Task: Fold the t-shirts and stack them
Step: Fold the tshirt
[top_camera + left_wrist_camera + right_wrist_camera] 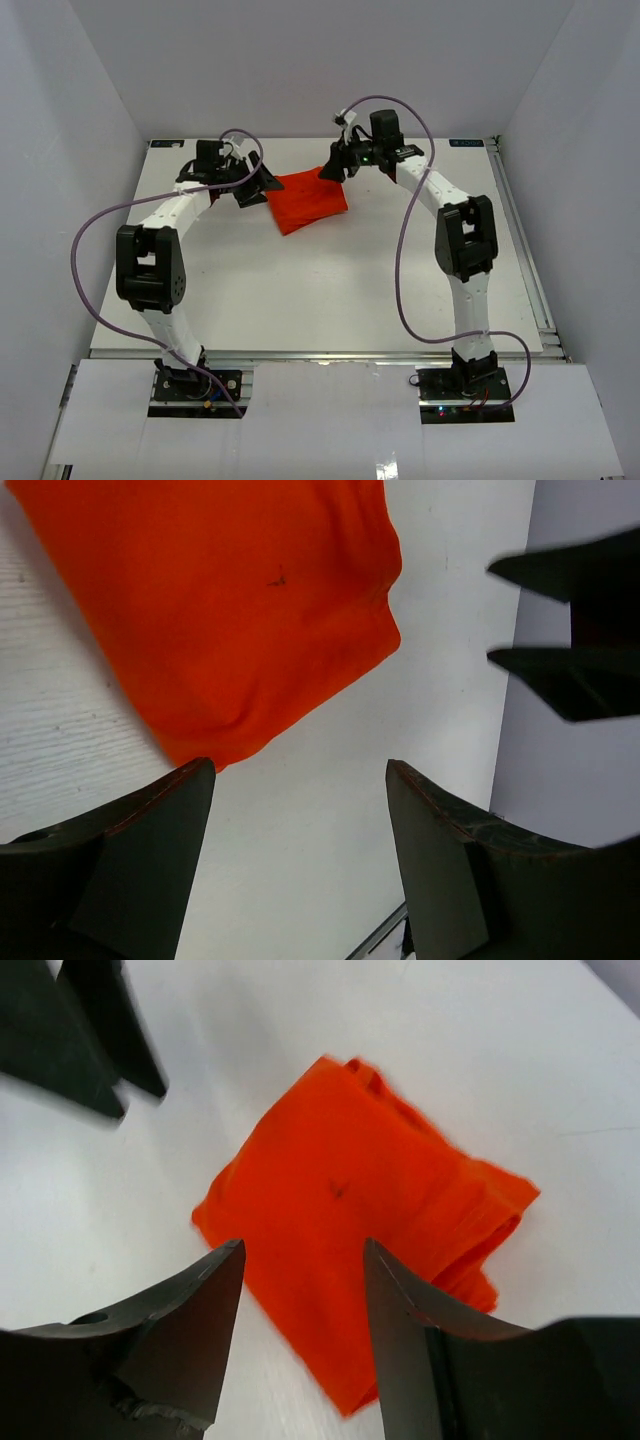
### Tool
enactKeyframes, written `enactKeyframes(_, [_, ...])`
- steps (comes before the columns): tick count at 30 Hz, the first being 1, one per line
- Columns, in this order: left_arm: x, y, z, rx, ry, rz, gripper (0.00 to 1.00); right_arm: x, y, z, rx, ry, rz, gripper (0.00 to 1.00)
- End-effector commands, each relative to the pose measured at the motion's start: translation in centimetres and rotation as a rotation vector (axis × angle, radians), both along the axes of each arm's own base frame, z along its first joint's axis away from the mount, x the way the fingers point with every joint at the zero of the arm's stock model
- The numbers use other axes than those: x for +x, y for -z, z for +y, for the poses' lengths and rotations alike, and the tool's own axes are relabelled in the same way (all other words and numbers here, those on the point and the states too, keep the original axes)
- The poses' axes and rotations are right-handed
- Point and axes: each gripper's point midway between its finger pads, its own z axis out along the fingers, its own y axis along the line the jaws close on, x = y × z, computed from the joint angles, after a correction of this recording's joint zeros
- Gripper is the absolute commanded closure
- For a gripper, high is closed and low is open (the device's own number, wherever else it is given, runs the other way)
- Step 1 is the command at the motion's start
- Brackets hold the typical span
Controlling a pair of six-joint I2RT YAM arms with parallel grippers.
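Orange t-shirt [306,201] lies folded compact, far-centre of bench [350,290]. L gripper [300,768]: fingers apart, empty, just beside its left edge. R gripper [303,1248]: likewise, by far corner. Judged near done (single shirt). Square edges gently w/o dragging layers.

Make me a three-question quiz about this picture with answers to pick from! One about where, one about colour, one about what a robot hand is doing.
1. Where does the t-shirt lie on the table?
A) by the arms' bases
B) at the far end, between the left gripper and right gripper
C) hanging off the edge
2. What colour is it?
A) orange-red
B) blue
C) green
3. How is the left gripper?
A) shut on the shirt
B) shut on nothing
C) open, holding nothing
Answers: 1 B, the top view shows it at the far end; 2 A, every view shows orange-red; 3 C, its fingers stand apart, gripping nothing.
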Motion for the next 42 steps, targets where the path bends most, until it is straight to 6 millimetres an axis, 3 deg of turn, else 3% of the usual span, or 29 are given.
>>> enactKeyframes(1, [0.7,-1.5,-1.5,-0.008,0.062,-0.066,0.20,4.4,1.9,0.8,0.017,0.181,0.222,0.42])
enactKeyframes(6, [0.5,-1.0,-1.5,0.006,0.058,-0.067,0.20,8.0,3.7,0.8,0.021,0.344,0.282,0.41])
enactKeyframes(12, [-0.2,0.1,-1.6,0.015,0.061,-0.048,0.20,8.2,6.1,0.7,0.035,0.364,0.309,0.42])
enactKeyframes(26, [-1.6,1.4,-1.7,0.023,0.062,-0.014,0.20,8.8,8.2,1.5,0.071,0.380,0.364,0.50])
enactKeyframes(35, [-2.6,1.2,-1.4,0.027,0.052,-0.012,0.20,9.4,8.3,0.9,0.058,0.422,0.323,0.52])
enactKeyframes(36, [-2.7,1.2,-1.4,0.030,0.053,-0.014,0.20,9.6,7.2,1.0,0.077,0.418,0.295,0.52])
enactKeyframes(42, [-3.1,1.4,-1.4,0.028,0.055,-0.006,0.20,9.4,6.5,0.7,0.080,0.409,0.272,0.50])
